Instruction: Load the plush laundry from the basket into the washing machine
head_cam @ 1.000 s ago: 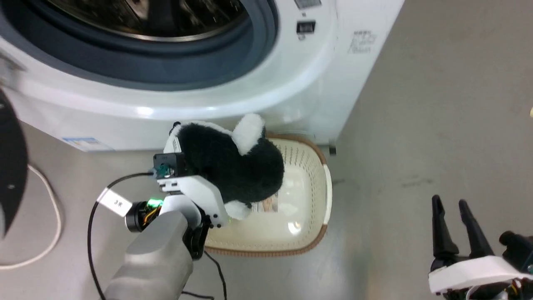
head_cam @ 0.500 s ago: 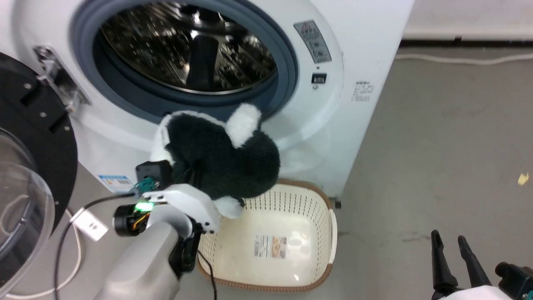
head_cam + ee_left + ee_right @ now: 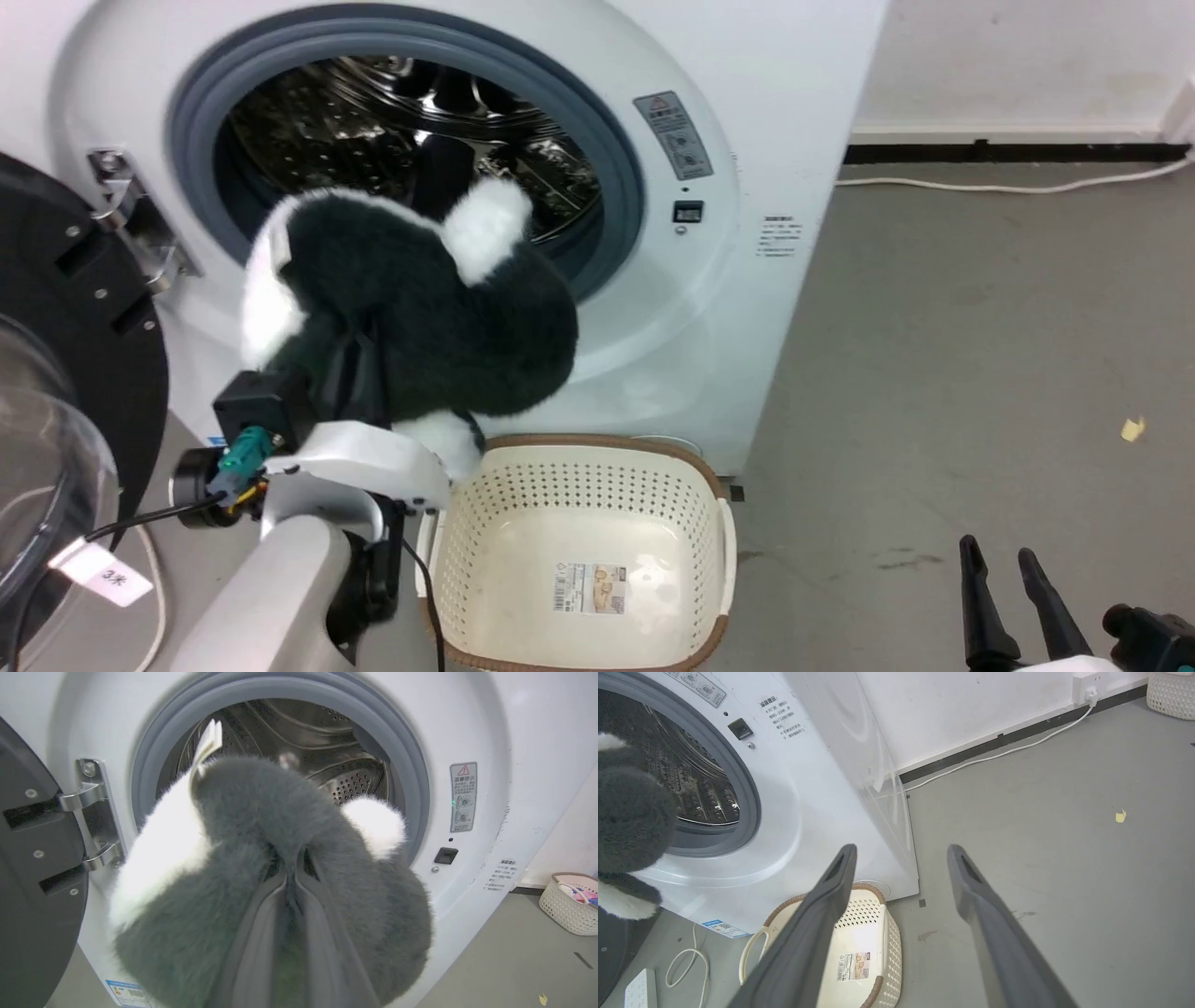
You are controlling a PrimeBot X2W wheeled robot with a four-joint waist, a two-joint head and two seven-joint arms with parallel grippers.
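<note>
**Head view.** The plush laundry [image 3: 420, 308] is out of the basket [image 3: 597, 443] and hangs in front of the washing machine [image 3: 747, 112] porthole, not yet in the drum. The basket floor shows just its label [image 3: 591, 588]. Judged about halfway: passing the opening and letting go are left to do.
- The left gripper [image 3: 359, 350] comes up from 7 o'clock on a raised forearm, its jaws clamped into the black fur.
- The right gripper [image 3: 1008, 579] sits low at 5 o'clock, pointing toward 12, jaws apart and holding nothing.
- The door [image 3: 75, 308] stands open at 9 o'clock.

**Left wrist view.** The fingers [image 3: 259, 942] rise from 6 o'clock and pinch together in the fur at centre.
- The plush covers the lower porthole, and the steel drum [image 3: 327, 728] shows beyond at 12 o'clock.
- The wrist aims at the opening, so a straight push forward looks sufficient.
- The white end at 2 o'clock lies near the gasket [image 3: 418, 788] and may brush it.

**Right wrist view.** The right fingers are spread wide with part of the basket and floor between them.
- The basket lies at 7 o'clock.
- The plush is at 9 o'clock, before the porthole.
- The arm looks idle, well apart from the load.
</note>
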